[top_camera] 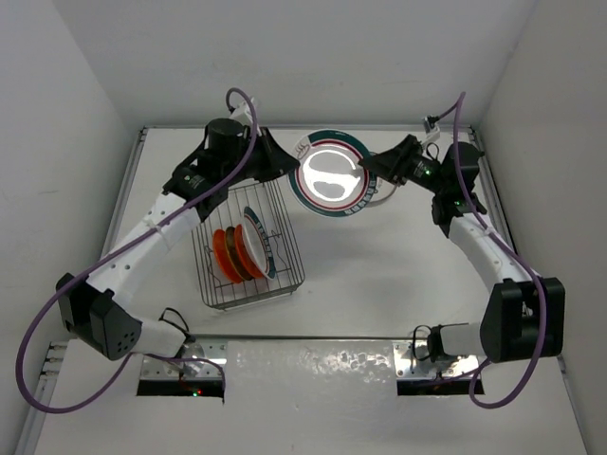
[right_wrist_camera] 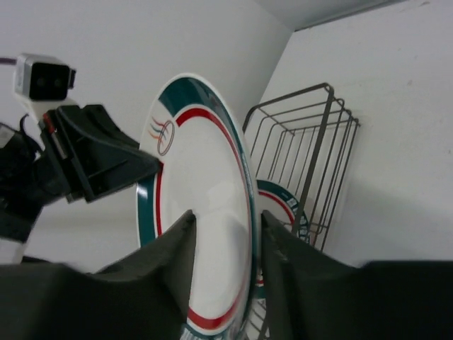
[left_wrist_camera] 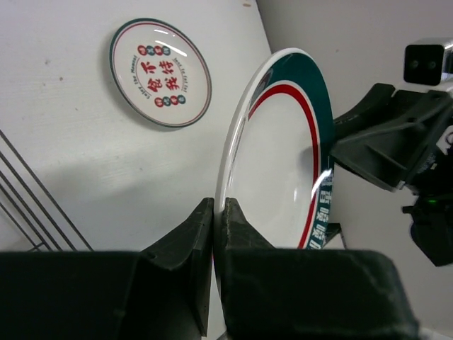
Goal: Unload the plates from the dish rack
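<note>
A large white plate (top_camera: pixel 332 180) with a green and red rim is held face up above the table behind the dish rack (top_camera: pixel 248 248). My left gripper (top_camera: pixel 292 163) is shut on its left rim, as the left wrist view shows (left_wrist_camera: pixel 214 205). My right gripper (top_camera: pixel 368 171) is open, its jaws either side of the plate's right rim (right_wrist_camera: pixel 226 216). The rack holds orange plates (top_camera: pixel 228 254) and one green-rimmed plate (top_camera: pixel 261 242), also visible in the right wrist view (right_wrist_camera: pixel 283 205).
A small white plate with red motifs (left_wrist_camera: pixel 161 73) lies flat on the table at the back, mostly hidden behind the held plate in the top view (top_camera: pixel 377 196). White walls close in the table at the back and on both sides.
</note>
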